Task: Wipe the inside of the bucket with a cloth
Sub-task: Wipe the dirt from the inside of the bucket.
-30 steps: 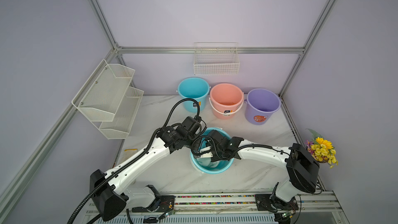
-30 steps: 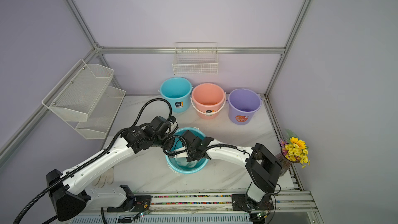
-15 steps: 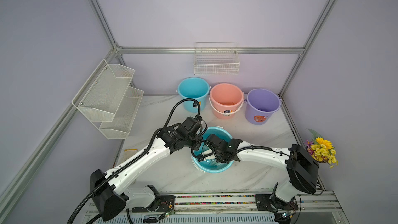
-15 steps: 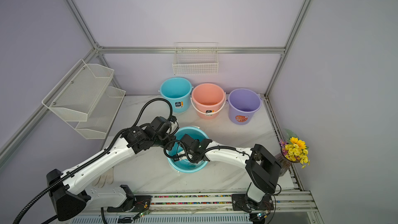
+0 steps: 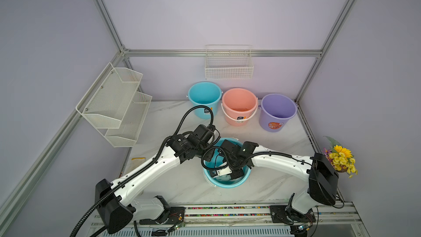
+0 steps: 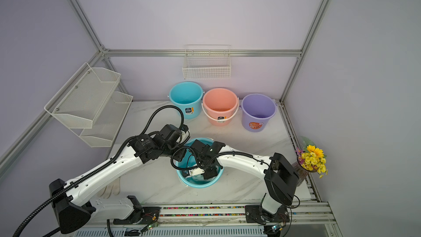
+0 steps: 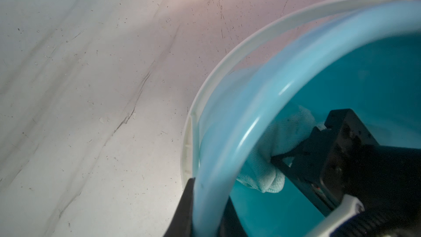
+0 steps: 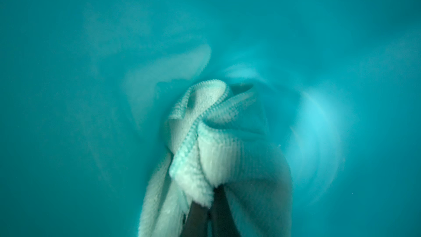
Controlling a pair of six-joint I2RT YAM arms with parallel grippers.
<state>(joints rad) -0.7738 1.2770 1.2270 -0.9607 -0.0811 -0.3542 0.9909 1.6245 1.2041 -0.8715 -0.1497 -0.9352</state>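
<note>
The teal bucket [image 5: 227, 185] [image 6: 200, 186] stands at the front middle of the table, with both arms meeting over it. My left gripper [image 7: 206, 215] is shut on the bucket's rim [image 7: 250, 115], one dark finger outside the wall and one inside. My right gripper [image 8: 210, 208] reaches down inside the bucket and is shut on the bunched pale mint cloth [image 8: 205, 133]. The cloth presses against the teal inner wall [image 8: 91, 64]. In the left wrist view the cloth [image 7: 273, 174] shows just below the rim, against the right gripper's black body [image 7: 341, 144].
Blue [image 5: 204, 96], pink [image 5: 239, 103] and purple [image 5: 278, 110] buckets line the back. A wire basket [image 5: 229, 64] hangs on the back wall, a mesh shelf [image 5: 114, 103] on the left. Flowers [image 5: 340, 158] stand at the right edge. A white glove [image 6: 109, 189] lies under the left arm.
My right gripper has swept the cloth inside the bucket, from its far side toward its near wall. The left arm has hardly moved, and the bucket has shifted a little toward the front and right.
</note>
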